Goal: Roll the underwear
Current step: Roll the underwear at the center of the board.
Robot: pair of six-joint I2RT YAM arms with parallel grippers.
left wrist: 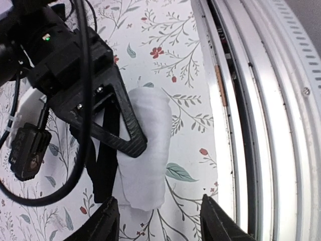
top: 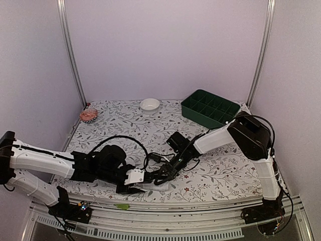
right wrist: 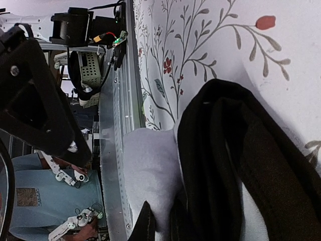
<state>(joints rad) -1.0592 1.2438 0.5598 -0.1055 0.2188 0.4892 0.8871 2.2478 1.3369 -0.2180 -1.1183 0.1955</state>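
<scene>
The underwear [left wrist: 145, 150] lies as a white roll with a black band on the flowered tablecloth, close to the table's front edge. In the top view it [top: 148, 188] shows between the two grippers. My left gripper [left wrist: 160, 221] is open, its fingertips wide apart at the roll's near end. My right gripper [right wrist: 163, 226] is shut on the white fabric [right wrist: 150, 170] next to the black waistband [right wrist: 225, 165]. One right finger [left wrist: 120, 125] lies across the roll in the left wrist view. In the top view the left gripper [top: 134, 182] and right gripper [top: 161, 176] nearly meet.
A small white bowl [top: 149, 104] and a green compartment tray [top: 210, 108] stand at the back. A pinkish object [top: 89, 114] sits at the back left. Metal rails [left wrist: 251, 125] run along the front edge, just beside the roll. Black cables trail behind the grippers.
</scene>
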